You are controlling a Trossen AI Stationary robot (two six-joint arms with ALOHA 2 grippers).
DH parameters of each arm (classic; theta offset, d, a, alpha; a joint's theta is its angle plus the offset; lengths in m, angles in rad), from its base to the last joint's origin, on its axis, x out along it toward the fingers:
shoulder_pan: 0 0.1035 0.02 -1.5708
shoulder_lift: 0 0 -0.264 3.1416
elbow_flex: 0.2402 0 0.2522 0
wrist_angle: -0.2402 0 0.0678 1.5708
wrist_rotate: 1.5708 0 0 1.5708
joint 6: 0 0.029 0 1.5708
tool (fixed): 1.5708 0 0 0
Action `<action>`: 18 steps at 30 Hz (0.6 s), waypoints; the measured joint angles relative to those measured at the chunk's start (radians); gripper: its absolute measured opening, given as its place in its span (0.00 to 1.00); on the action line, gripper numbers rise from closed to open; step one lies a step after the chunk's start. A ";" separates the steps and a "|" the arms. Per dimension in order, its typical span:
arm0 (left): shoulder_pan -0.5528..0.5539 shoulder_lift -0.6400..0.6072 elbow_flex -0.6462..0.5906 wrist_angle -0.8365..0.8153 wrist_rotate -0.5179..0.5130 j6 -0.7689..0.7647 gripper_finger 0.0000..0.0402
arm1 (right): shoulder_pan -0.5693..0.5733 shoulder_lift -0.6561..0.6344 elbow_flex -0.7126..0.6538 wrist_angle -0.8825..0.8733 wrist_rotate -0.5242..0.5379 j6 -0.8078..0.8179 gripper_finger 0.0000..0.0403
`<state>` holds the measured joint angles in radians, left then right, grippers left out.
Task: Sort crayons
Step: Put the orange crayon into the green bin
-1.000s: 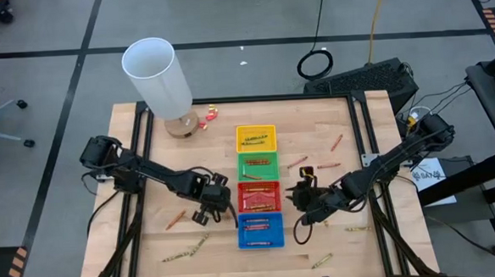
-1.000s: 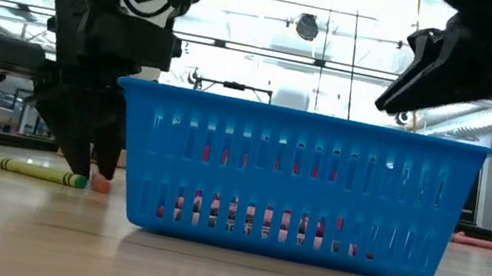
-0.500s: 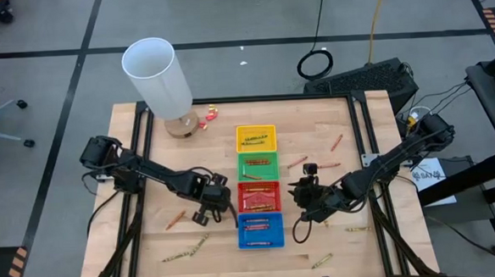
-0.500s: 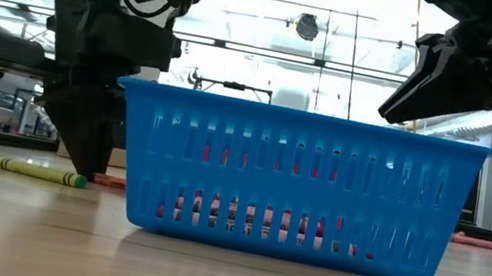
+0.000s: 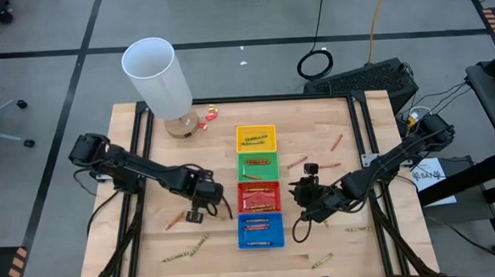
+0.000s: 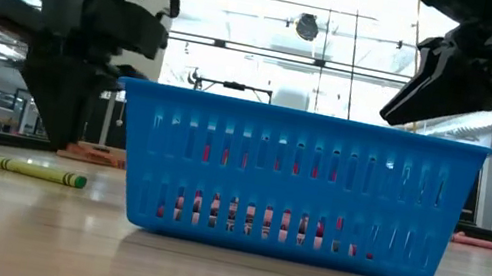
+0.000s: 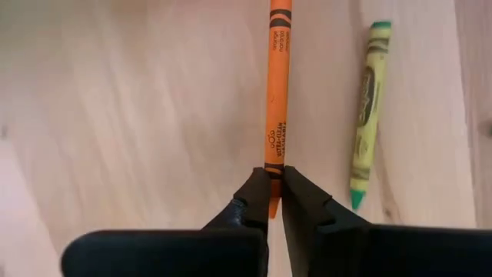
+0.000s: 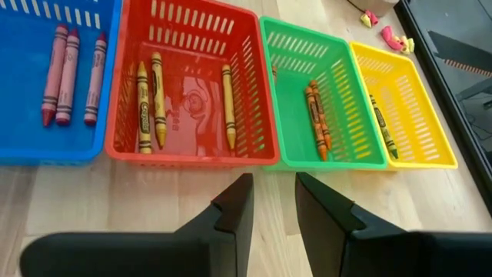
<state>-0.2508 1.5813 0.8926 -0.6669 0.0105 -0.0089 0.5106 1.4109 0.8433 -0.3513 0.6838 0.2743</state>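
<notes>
My left gripper (image 7: 275, 177) is shut on an orange crayon (image 7: 278, 85); in the high view this gripper (image 5: 200, 214) stands left of the red tray (image 5: 240, 196) and the blue tray (image 5: 240, 232). A green-yellow crayon (image 7: 367, 115) lies flat on the wood beside the orange one. My right gripper (image 8: 273, 201) hovers open and holds nothing, right of the red tray (image 8: 192, 158). The blue tray (image 8: 15, 115) holds reddish crayons, the red tray holds yellow ones, and the green tray (image 8: 292, 115) holds orange ones. The yellow tray (image 8: 430, 131) holds a green one. My left gripper pinches one end of the orange crayon (image 7: 274, 171) between its two fingertips, which point down from above. The rest of the crayon sticks out from the fingers about level, toward the blue tray. In the low view the crayon (image 6: 101, 155) hangs a little clear of the table.
A tall white cylinder (image 5: 158, 75) stands at the far left, with small red and yellow bits (image 5: 208, 113) by its base. Loose crayons lie at the near left (image 5: 185, 249), the near right (image 5: 322, 259) and right of the trays (image 5: 336, 141).
My left gripper has shut on the orange crayon's end, then risen and drawn back toward the table's left edge. The crayon has come up off the wood with it. My right gripper has tipped a little in place.
</notes>
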 joint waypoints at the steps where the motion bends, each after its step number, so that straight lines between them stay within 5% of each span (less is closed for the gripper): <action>1: -0.001 -0.014 -0.002 -0.027 0.000 -0.026 0.04 | 0.000 0.000 0.000 -0.001 0.000 0.003 0.20; 10: -0.037 -0.155 -0.090 0.074 -0.073 -0.206 0.04 | 0.000 0.000 0.000 -0.021 0.000 0.054 0.20; 18: -0.098 -0.250 -0.291 0.534 -0.249 -0.318 0.04 | 0.002 0.000 0.000 -0.027 0.000 0.080 0.20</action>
<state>-0.3490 1.3314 0.6012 -0.1333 -0.2383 -0.3268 0.5121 1.4113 0.8433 -0.3779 0.6838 0.3543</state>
